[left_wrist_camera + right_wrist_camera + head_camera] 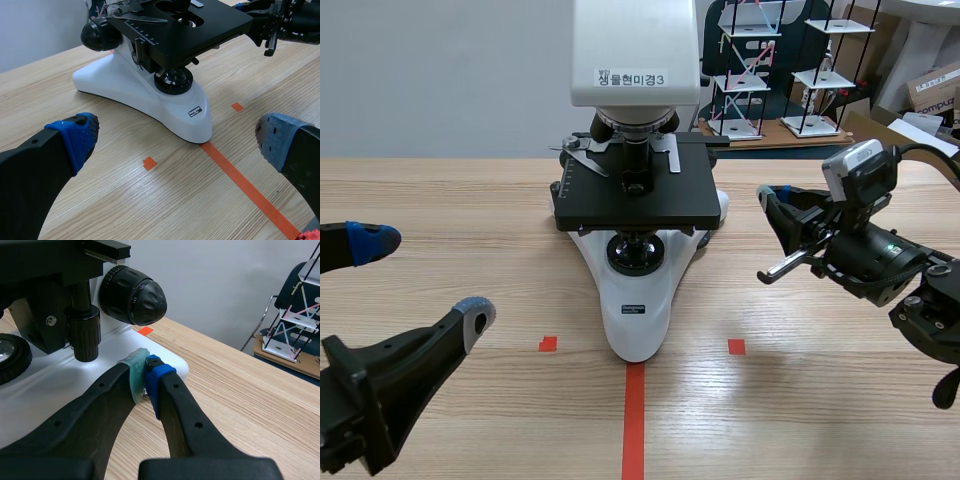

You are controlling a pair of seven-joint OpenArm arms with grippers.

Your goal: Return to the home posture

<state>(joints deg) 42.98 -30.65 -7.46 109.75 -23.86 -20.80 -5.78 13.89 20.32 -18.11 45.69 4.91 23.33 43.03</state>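
Left gripper [425, 280] is spread wide with nothing in it, low over the bare wood-grain table [440, 200], with open room between it and the microscope [638, 300]. Right gripper [145, 374] is pinched closed on nothing, its pads together just beside the rounded corner of the microscope's smooth white base, below the ribbed black focus knob [132, 295].

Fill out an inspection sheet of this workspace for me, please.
Surface: wooden table with orange-red tape marks.
Job's things: white-and-black microscope upright at the table's middle.
Clutter: nothing seen.
Claws: left claw open, low, apart from the microscope; right claw shut on nothing, tips beside the microscope's base.
Cables: black cable looping off the right arm's camera.
Surroundings: grey wall, shelf racks and a cardboard box behind the table.
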